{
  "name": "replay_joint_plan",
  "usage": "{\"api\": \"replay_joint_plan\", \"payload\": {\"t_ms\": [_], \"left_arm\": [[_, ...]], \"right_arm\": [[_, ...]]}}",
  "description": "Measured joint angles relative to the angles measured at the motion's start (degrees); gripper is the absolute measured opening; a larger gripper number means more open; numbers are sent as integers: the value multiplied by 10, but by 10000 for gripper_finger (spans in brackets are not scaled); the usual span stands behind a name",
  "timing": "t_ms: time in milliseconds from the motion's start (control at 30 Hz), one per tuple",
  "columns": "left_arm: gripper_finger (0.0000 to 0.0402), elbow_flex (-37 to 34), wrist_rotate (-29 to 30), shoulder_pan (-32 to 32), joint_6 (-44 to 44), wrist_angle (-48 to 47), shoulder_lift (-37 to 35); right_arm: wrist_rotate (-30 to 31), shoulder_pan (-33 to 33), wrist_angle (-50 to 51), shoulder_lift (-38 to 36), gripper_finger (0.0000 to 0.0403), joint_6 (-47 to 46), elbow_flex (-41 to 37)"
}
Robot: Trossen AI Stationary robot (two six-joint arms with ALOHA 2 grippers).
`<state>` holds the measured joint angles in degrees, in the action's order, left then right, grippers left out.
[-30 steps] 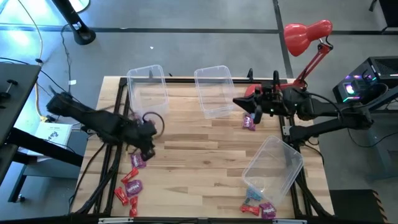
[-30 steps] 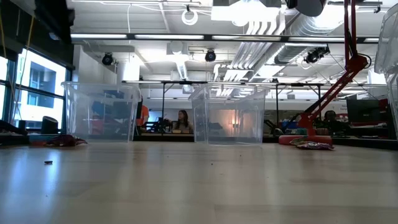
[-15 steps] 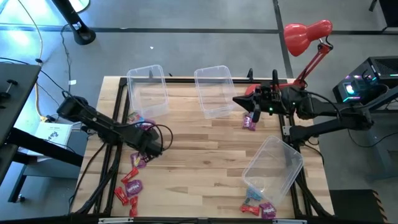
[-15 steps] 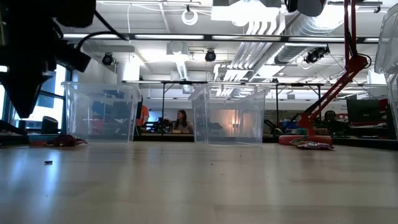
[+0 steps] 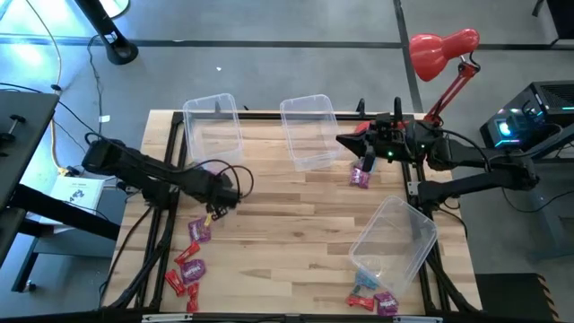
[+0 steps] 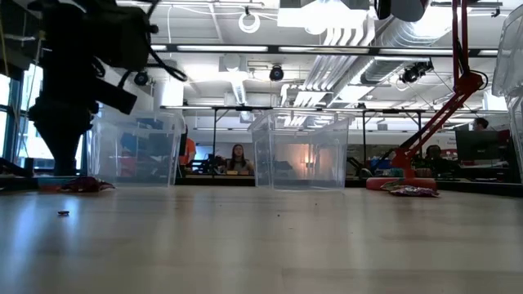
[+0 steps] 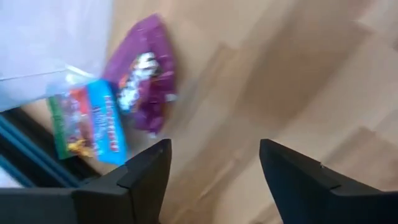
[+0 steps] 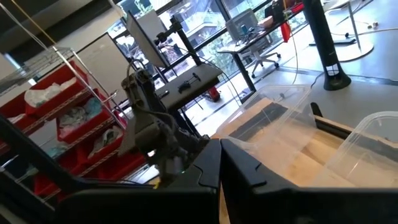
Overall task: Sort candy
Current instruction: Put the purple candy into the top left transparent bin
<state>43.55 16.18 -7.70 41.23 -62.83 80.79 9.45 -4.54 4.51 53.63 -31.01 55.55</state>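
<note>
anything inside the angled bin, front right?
The angled bin stands upright; through its clear wall a blue candy shows at the front end. Red and purple candies lie just outside. Whether more sits beneath isn't visible.

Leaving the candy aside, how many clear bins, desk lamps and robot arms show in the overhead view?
Clear bins: 3
Red desk lamp: 1
Robot arms: 2
Total: 6
</note>
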Motion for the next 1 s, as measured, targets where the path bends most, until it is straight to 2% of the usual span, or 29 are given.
{"api": "replay_joint_plan", "payload": {"t_ms": [200,533,700,767,833,900,1000], "left_arm": [[265,-15,40,57,-4,8,0],[266,-66,36,114,-43,86,0],[260,-76,4,128,-90,135,0],[240,-76,5,130,-94,137,0],[203,-76,7,130,-88,136,0],[148,-76,-4,130,-79,131,0],[44,-75,-44,126,-69,132,-1]], "right_arm": [[6,0,-1,0,0,-2,0],[20,0,-6,0,0,-11,0],[21,0,-6,0,0,-11,0],[21,0,-7,0,0,-11,0],[21,0,-7,0,0,-11,0],[21,0,-7,0,0,-11,0],[21,0,-7,0,0,-10,0]]}}
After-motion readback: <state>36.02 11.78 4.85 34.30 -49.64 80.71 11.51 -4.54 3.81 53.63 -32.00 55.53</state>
